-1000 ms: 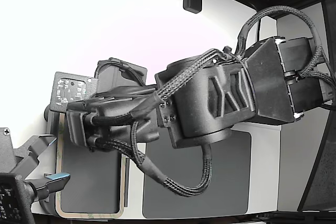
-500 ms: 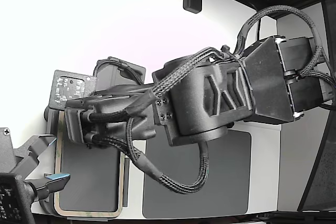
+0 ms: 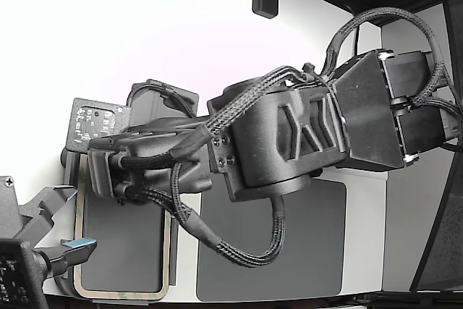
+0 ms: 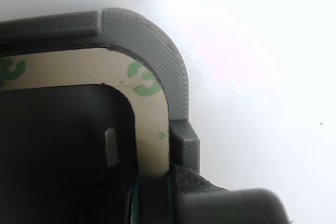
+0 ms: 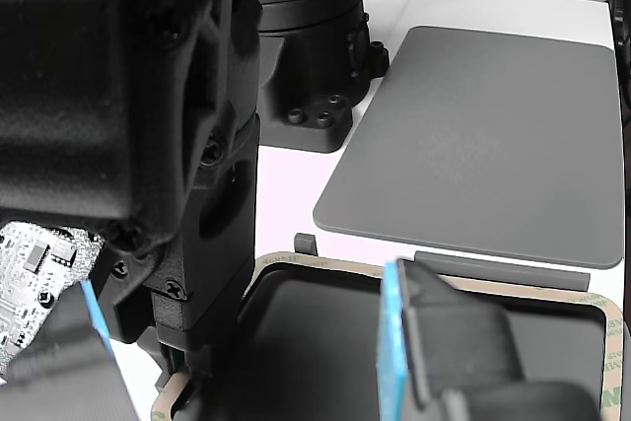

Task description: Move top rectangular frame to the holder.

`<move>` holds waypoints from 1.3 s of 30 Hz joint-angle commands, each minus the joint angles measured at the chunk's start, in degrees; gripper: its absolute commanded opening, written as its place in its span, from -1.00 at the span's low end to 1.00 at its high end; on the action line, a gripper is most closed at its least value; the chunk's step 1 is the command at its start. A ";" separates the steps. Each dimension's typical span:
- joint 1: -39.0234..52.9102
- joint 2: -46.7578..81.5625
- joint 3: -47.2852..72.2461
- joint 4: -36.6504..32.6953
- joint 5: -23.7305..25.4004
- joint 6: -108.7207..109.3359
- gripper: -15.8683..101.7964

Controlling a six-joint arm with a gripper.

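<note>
The top rectangular frame [image 3: 168,265], pale tan with green marks and dark inside, lies at the exterior view's lower left. In the wrist view its corner [image 4: 152,119] sits inside the light grey holder's rim [image 4: 163,45], beside a raised tab [image 4: 185,145]. The other view shows the frame [image 5: 335,266] bordered by holder tabs [image 5: 503,270]. My gripper [image 3: 94,179] is at the frame's far short edge. In the wrist view the gripper [image 4: 152,203] is closed over the frame's border, with teal pad edges on both sides.
A large dark grey pad [image 3: 304,251] lies beside the frame; it also shows in the other view [image 5: 483,135]. A black bolted mount block [image 5: 311,66] stands behind. A second arm's gripper with blue pads [image 3: 72,249] hangs over the frame's near edge.
My arm and gripper have shifted slightly toward the exterior view's left and up, and the frame has moved a little left with them. The second arm has not moved.
</note>
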 commanded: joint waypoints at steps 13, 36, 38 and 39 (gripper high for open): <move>-0.70 1.93 -2.37 0.44 -0.62 -2.72 0.58; -0.88 25.93 16.17 -6.06 4.48 -3.69 0.97; -1.32 28.56 17.31 -5.98 5.01 -4.57 0.97; -1.58 29.71 17.67 -6.24 5.19 -5.19 0.97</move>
